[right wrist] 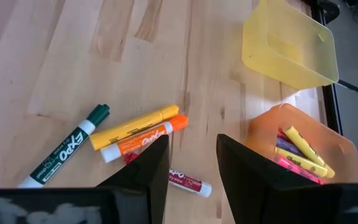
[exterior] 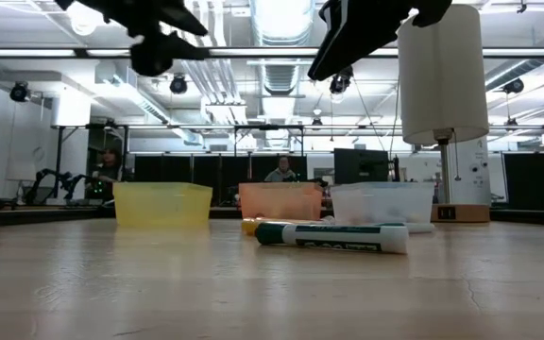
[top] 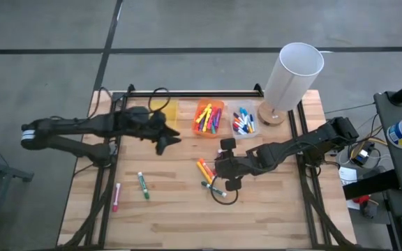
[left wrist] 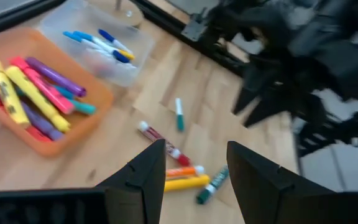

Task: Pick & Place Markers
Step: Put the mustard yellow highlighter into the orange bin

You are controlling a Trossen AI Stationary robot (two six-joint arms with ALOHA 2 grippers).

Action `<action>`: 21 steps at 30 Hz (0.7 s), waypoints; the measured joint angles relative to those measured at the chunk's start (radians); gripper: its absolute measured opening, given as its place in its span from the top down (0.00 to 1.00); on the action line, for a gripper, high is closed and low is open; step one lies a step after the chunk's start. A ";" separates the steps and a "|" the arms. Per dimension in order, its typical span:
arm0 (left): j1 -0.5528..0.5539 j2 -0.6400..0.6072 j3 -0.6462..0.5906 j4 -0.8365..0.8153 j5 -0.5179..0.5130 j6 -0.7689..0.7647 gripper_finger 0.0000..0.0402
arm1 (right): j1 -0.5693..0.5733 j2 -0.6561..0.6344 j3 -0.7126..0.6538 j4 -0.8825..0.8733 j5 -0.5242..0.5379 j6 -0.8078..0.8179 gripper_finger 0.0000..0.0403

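Observation:
Several markers lie loose on the wooden table point(top: 173, 223): a pink one point(top: 116, 197) and a green one point(top: 143, 185) at the near left. A yellow point(right wrist: 135, 127), an orange point(right wrist: 145, 142), a red point(right wrist: 188, 182) and a green marker point(right wrist: 64, 152) lie together in the middle. More markers fill the orange bin point(top: 209, 117) and the clear bin point(top: 243, 120). My left gripper point(top: 167, 143) hangs open above the table in front of the yellow bin point(top: 162, 111), holding nothing point(left wrist: 194, 149). My right gripper point(top: 220, 167) is open above the middle cluster, holding nothing point(right wrist: 192, 140).
A tall white cylinder point(top: 292, 77) stands on a round wooden base at the far right corner, beside the clear bin. The yellow bin point(right wrist: 291, 43) is empty. A dark frame runs along the table's far, left and right edges. Bare wood lies along the near edge.

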 joint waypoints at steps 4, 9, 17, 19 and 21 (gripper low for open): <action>-0.037 -0.082 -0.054 0.007 -0.005 -0.021 0.59 | 0.000 0.000 0.000 0.000 0.000 0.001 0.68; -0.059 -0.139 -0.104 0.017 -0.011 -0.023 0.59 | 0.000 0.000 0.000 0.000 0.000 -0.003 0.68; -0.117 -0.112 -0.201 0.189 -0.002 -0.041 0.59 | 0.000 0.000 0.000 0.000 0.000 -0.001 0.68; -0.125 -0.088 -0.216 0.235 -0.001 -0.037 0.59 | 0.000 0.000 0.000 0.002 0.000 0.001 0.68; -0.127 -0.062 -0.217 0.255 -0.001 -0.021 0.59 | 0.000 0.000 0.000 0.001 0.000 -0.003 0.68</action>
